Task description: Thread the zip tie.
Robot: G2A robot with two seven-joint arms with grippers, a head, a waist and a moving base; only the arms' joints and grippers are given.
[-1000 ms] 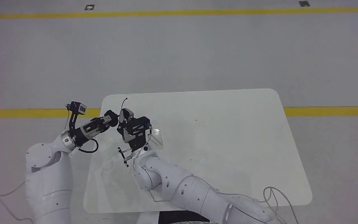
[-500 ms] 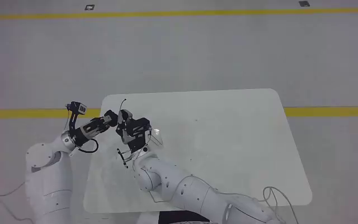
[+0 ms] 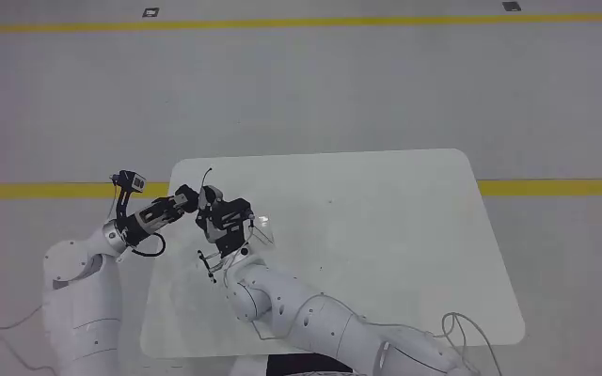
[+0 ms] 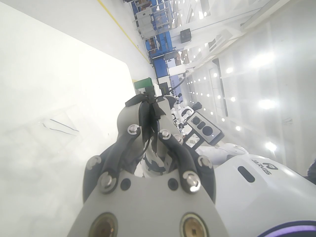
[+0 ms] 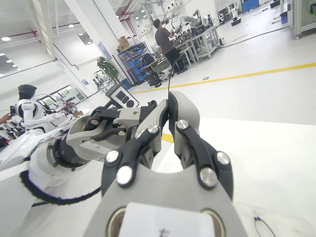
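Hardly anything has moved in the past second. In the top view the right gripper [image 3: 208,198] has slid a touch nearer the robot, and the tip of the zip tie [image 3: 206,176] has dipped with it. The left gripper [image 3: 191,199] lies as it did.

Both grippers meet tip to tip above the desk [image 3: 395,244], close to its far corner on the robot's left.

The right jaws are clamped on the zip tie. In the right wrist view it rises from between the black ribbed pads [image 5: 173,110] as a thin black strip. It stands almost upright and bends slightly near its free end.

The left jaws are pressed together just beside it, touching the right gripper's tips. In the left wrist view, frayed black strips sit between the left fingers [image 4: 129,118], but I cannot tell whether they are the tie or only the pad lining.

Spare ties [image 4: 63,128] lie flat on the desk beyond the left gripper, under something clear and creased. They lie beside the right wrist, apart from both grippers.
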